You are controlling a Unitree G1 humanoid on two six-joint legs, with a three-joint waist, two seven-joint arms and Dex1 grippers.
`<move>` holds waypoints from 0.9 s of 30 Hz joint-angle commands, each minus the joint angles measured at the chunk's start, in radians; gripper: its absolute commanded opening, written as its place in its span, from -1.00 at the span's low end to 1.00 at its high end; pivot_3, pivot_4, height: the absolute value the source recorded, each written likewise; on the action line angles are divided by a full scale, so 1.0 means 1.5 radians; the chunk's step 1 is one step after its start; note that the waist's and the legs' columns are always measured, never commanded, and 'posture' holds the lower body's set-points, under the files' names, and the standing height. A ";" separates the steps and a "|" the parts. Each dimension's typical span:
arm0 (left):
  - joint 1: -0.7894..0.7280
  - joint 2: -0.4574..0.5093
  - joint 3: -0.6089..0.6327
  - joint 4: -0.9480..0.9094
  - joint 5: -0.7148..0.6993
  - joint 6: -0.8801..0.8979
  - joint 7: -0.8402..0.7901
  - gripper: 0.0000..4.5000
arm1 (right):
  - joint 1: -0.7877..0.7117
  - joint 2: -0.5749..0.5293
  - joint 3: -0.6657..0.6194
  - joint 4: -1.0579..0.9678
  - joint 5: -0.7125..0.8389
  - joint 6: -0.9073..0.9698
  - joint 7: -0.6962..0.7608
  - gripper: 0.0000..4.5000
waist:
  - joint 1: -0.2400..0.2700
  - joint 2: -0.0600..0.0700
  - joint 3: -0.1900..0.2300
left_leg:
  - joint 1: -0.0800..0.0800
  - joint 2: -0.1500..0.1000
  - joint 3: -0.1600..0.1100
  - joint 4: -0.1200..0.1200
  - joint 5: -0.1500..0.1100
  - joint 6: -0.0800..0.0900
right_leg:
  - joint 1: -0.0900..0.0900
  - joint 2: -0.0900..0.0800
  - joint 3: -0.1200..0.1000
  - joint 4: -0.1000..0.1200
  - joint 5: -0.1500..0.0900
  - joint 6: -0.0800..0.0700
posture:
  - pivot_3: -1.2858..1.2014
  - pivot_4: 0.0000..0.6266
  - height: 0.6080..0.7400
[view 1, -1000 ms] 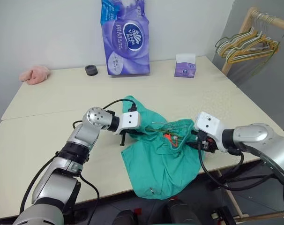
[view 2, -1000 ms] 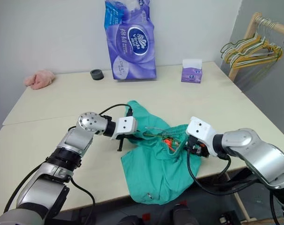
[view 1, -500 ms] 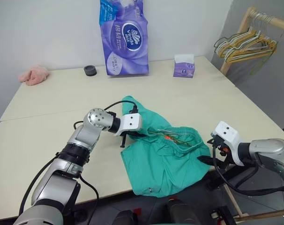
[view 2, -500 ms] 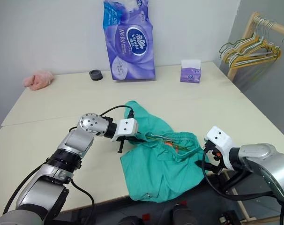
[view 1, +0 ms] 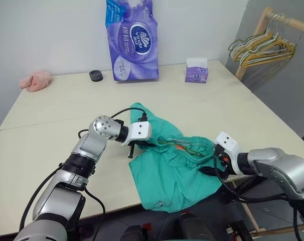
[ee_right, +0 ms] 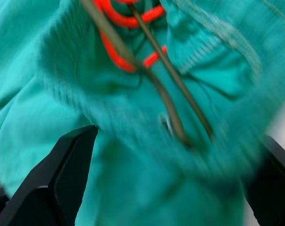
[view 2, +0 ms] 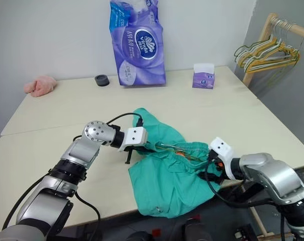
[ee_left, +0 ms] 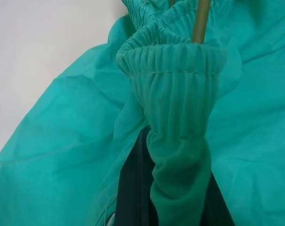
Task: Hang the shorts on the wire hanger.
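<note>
At the front edge of the pale cream desk (view 1: pixel 51 105), toward its right-hand corner, lie the large teal-green soft cloth shorts (view 1: pixel 167 165), their legs spilling over the edge and hanging below it. Across the gathered waistband, which faces the back of the desk, lies the thin dark olive-grey wire hanger (view 1: pixel 184 146) with an orange-red cord (looped around the wire, as far as the right wrist view shows) beside it. The left gripper (view 1: pixel 137 147) sits at the left end of the waistband, its jaws closed on a pinch of the gathered elastic; in the left wrist view the bunched fabric rises between the black fingers (ee_left: pixel 133 188), with the hanger's wire running out past the fold. The right gripper (view 1: pixel 212 163) hovers at the right end of the shorts just off the desk's front edge, jaws spread wide, one either side of the cloth and wire without gripping them.

Along the back edge stand a tall purple tissue pack (view 1: pixel 133 40), a small purple tissue box (view 1: pixel 197 70), a black ring-shaped roll (view 1: pixel 96 75) and a small pink cloth (view 1: pixel 35 80) near the left corner. Beyond the right edge, bunched yellow and green hangers (view 1: pixel 262 50) hang from a wooden rack.
</note>
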 commanded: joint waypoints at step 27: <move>0.032 -0.018 0.046 -0.068 -0.110 0.095 -0.031 -1.00 | -0.054 -0.007 0.040 -0.060 -0.080 -0.042 0.059 -0.99 | 0.001 0.000 0.000 | 0.000 0.000 -0.001 0.000 0.000 0.000 | 0.000 0.000 0.000 0.000 0.000 0.000 | -0.13 -0.87 1.00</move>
